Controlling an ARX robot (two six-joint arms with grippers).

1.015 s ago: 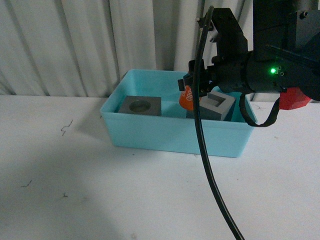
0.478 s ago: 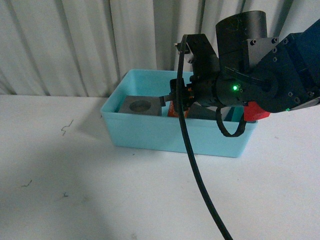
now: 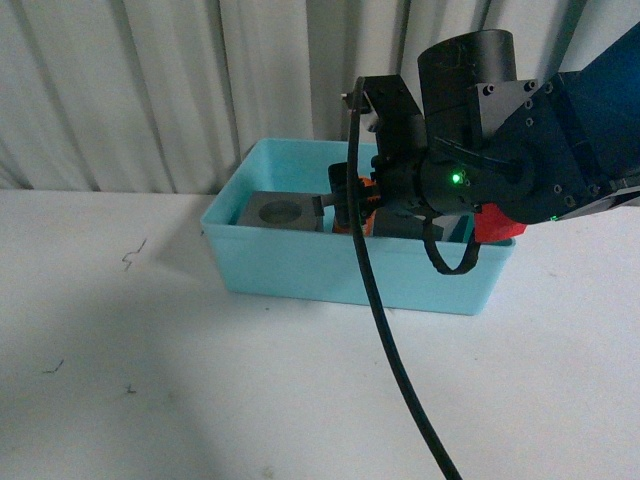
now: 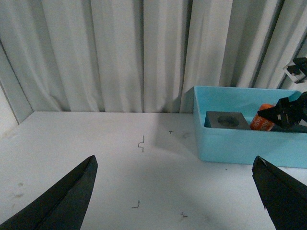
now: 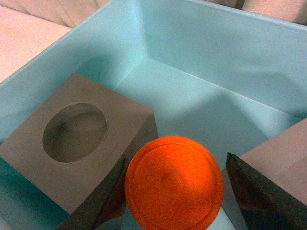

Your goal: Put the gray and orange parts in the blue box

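My right gripper (image 3: 352,208) is opening and letting go of the orange cylinder (image 3: 360,217) inside the light-blue box (image 3: 350,270), between the two gray cubes. In the right wrist view the cylinder's round end (image 5: 173,182) fills the space between the jaws. The gray cube with a round recess (image 3: 280,212) (image 5: 76,139) sits at the box's left. The other gray cube (image 5: 283,158) is at the right, mostly hidden by the arm in the front view. My left gripper (image 4: 175,191) is open and empty over the white table, left of the box (image 4: 249,143).
A white table (image 3: 150,380) spreads in front and to the left of the box. Pale curtains (image 3: 150,90) hang behind. A black cable (image 3: 390,340) hangs from the right arm across the box's front. A red part (image 3: 497,222) sits on the arm.
My right arm has moved left and lowered, carrying the orange cylinder down into the box between the two cubes.
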